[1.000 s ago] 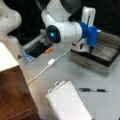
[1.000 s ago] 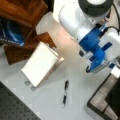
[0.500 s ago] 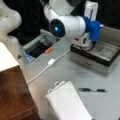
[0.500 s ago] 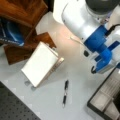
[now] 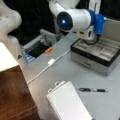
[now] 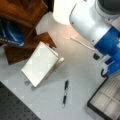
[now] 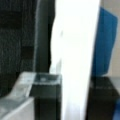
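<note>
**Arm poised over the compartment case**

The jaws [image 5: 91,40] hang just above the open grey case [image 5: 96,53]; whether they are parted or closed cannot be told. Farther off on the desk [image 5: 65,67] lie a pen [image 5: 92,90], a notebook [image 6: 41,63], and a white cable [image 5: 51,62].

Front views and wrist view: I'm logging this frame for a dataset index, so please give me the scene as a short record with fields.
arm: white and blue, over the open organizer case
gripper: not clearly shown in any view; state cannot be told
nearest thing: the case, divided into compartments, at a front view's right
pen: black pen lying flat on the grey table, apart from the case
notepad: white notepad lying beside the pen
cable: white cable running across the table
other: wooden furniture at a front view's left
</note>
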Robot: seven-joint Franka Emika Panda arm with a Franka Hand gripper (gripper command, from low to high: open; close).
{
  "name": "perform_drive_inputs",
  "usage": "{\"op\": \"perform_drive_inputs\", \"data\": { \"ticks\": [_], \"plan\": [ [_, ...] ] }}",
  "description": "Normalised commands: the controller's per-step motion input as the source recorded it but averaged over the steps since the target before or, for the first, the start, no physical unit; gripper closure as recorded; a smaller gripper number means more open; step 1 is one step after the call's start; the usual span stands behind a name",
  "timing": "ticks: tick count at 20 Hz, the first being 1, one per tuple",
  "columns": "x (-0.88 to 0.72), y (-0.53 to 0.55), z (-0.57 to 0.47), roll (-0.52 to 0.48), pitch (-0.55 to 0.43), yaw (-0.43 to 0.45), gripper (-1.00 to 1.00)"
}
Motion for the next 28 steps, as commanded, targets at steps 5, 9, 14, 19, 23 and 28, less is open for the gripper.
{"op": "perform_drive_inputs", "data": {
  "ticks": [5, 9, 14, 19, 23, 28],
  "plan": [
    [0.02, 0.24, 0.01, 0.084, 0.081, -0.114, 1.0],
    [-0.03, 0.29, -0.03, 0.061, 0.08, -0.113, 1.0],
    [-0.1, 0.32, -0.07, 0.055, 0.083, -0.1, -1.0],
    [-0.15, 0.26, -0.14, 0.036, 0.111, -0.099, -1.0],
    [-0.12, 0.24, -0.16, 0.023, 0.093, -0.146, -1.0],
    [-0.12, 0.33, -0.16, 0.023, 0.067, -0.212, -1.0]
  ]
}}
